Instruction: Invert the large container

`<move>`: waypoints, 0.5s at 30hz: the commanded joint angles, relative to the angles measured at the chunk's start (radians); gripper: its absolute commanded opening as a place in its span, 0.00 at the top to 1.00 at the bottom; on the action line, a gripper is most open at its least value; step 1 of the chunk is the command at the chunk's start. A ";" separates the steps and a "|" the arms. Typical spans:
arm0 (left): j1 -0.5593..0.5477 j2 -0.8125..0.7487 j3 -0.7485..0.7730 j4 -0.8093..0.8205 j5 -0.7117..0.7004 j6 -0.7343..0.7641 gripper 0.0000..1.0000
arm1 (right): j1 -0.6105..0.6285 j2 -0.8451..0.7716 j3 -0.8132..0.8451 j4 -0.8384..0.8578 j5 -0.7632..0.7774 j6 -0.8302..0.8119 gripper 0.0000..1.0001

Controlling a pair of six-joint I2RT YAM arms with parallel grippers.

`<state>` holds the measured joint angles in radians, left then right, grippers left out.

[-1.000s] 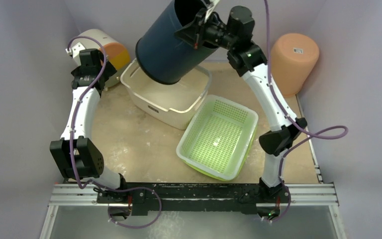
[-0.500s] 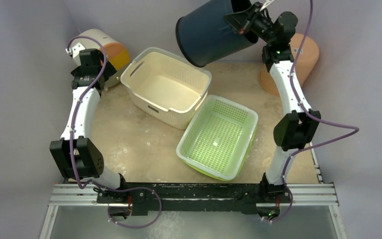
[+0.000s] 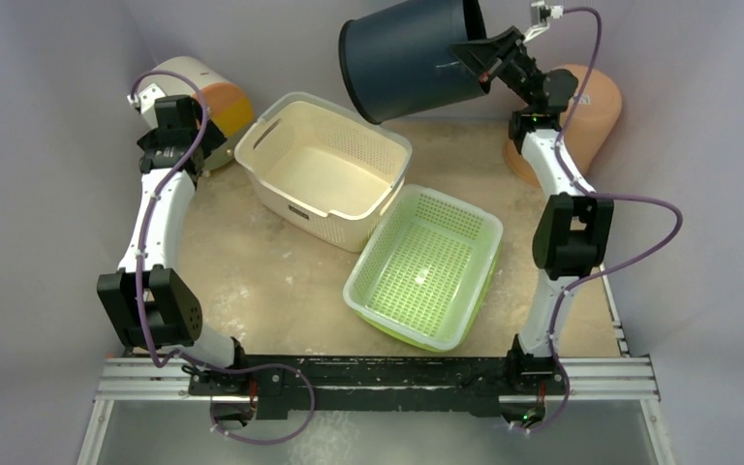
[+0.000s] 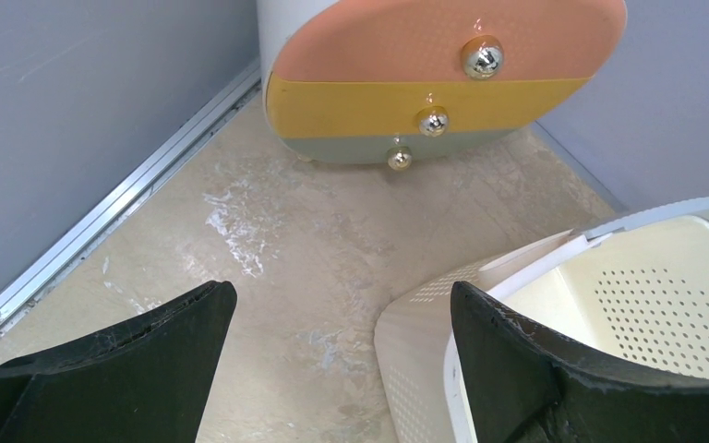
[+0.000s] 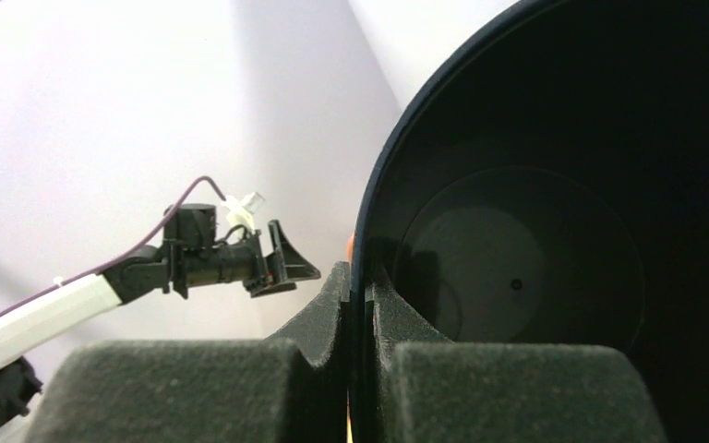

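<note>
Overhead view of a tabletop [image 3: 252, 262] with two robot arms bolted at its near edge. A cream-beige plastic basket with rounded corners and cut-out handles stands upright on the table with its open top facing up and nothing inside it. Just beyond the basket's left end hangs the left gripper [image 4: 342, 295], its jaws spread wide and holding nothing. In the left wrist view only bare table lies between the two black fingers, and the basket's nearest corner [image 4: 628, 305] sits off to one side, partly hidden behind one finger; whether it touches that finger cannot be told. Above and behind the basket's far right corner the right gripper [image 3: 480, 56] holds the large container, a dark blue bucket [image 3: 412, 58], in the air, tipped on its side. In the right wrist view the jaws [image 5: 358, 277] pinch the bucket's rim [image 5: 563, 231], one finger inside the wall and one outside. This gripper is well apart from the basket. A perforated green basket [image 3: 378, 242] touches the cream-beige basket's near right side. Behind the cream-beige basket's left end sits a small rounded drawer unit [image 4: 443, 55] with orange, yellow and grey fronts and shiny knobs. An orange cylinder [image 3: 591, 102] stands far off to the cream-beige basket's right
</note>
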<state>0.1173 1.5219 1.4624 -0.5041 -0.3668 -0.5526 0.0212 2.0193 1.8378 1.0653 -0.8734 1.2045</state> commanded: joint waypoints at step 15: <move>-0.001 -0.008 0.045 0.008 -0.020 0.026 0.12 | 0.061 -0.123 -0.430 0.080 -0.093 0.048 1.00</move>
<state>0.1173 1.5219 1.4624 -0.5045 -0.3748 -0.5457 0.0193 1.9598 1.4456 1.3281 -0.7937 1.3090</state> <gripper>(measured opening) 0.881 0.028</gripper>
